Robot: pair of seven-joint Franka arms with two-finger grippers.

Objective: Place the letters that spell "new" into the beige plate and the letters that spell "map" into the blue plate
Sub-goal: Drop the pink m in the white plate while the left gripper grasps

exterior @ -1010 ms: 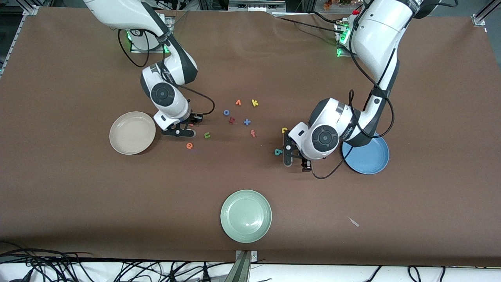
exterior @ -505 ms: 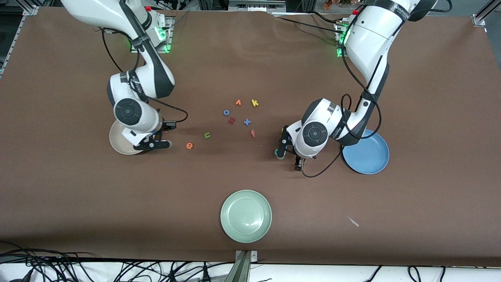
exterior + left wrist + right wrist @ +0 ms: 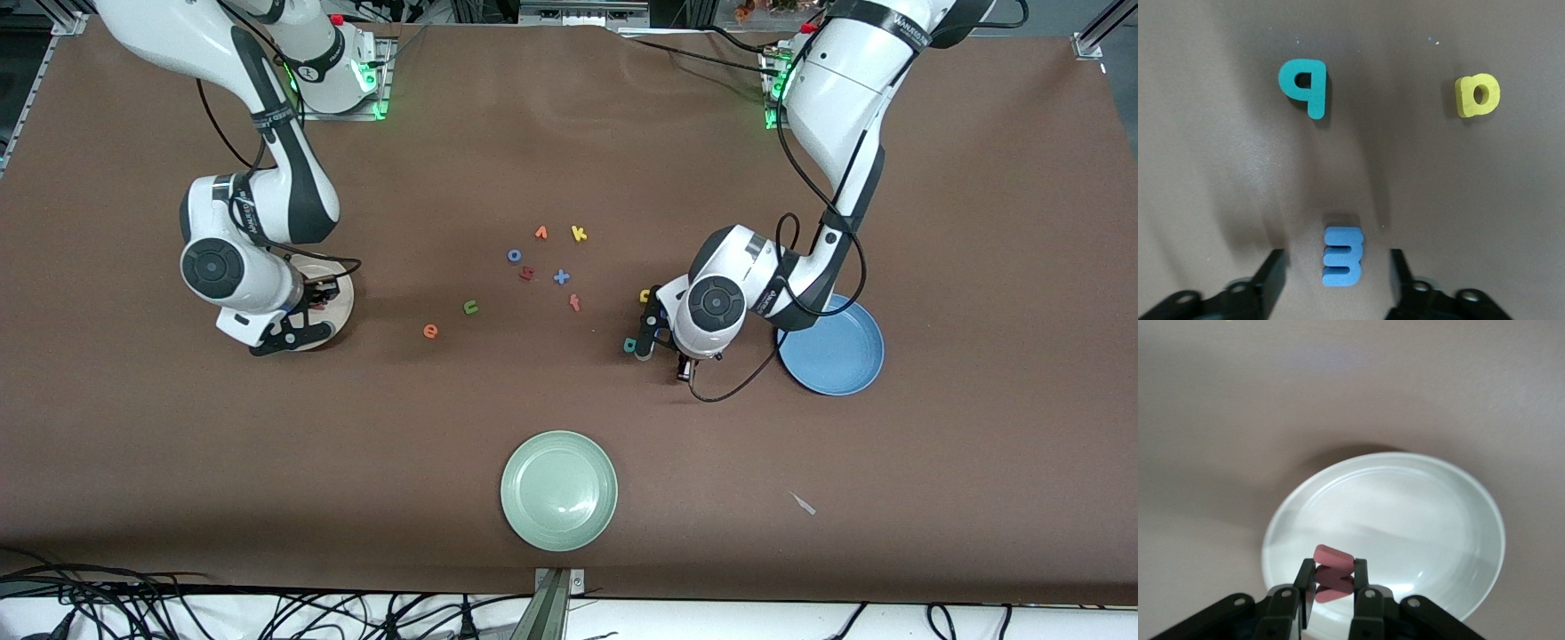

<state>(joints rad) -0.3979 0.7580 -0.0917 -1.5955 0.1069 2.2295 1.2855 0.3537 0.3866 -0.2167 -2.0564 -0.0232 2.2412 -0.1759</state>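
Note:
My right gripper [image 3: 298,329] hangs over the beige plate [image 3: 343,299], shut on the pinkish-red w [image 3: 1333,573]; the plate [image 3: 1405,513] lies right below the gripper [image 3: 1333,587]. The green n [image 3: 471,307] and orange e [image 3: 430,331] lie on the table between the two arms. My left gripper [image 3: 662,356] is low beside the blue plate [image 3: 840,356]. Its open fingers [image 3: 1275,267] stand either side of the blue m [image 3: 1343,257] with a gap on each side. The teal p [image 3: 630,344] [image 3: 1305,83] and yellow a [image 3: 645,295] [image 3: 1478,95] lie close by.
A pale green plate [image 3: 558,489] sits nearest the front camera. Mid-table lie an orange v-shaped letter [image 3: 540,233], yellow k [image 3: 579,234], blue o [image 3: 514,255], dark red letter [image 3: 526,274], blue x [image 3: 561,276] and red f [image 3: 575,303].
The right arm carried the w away from the loose letters to above the beige plate. The left gripper shifted slightly and settled around the m, its fingers drawing closer together.

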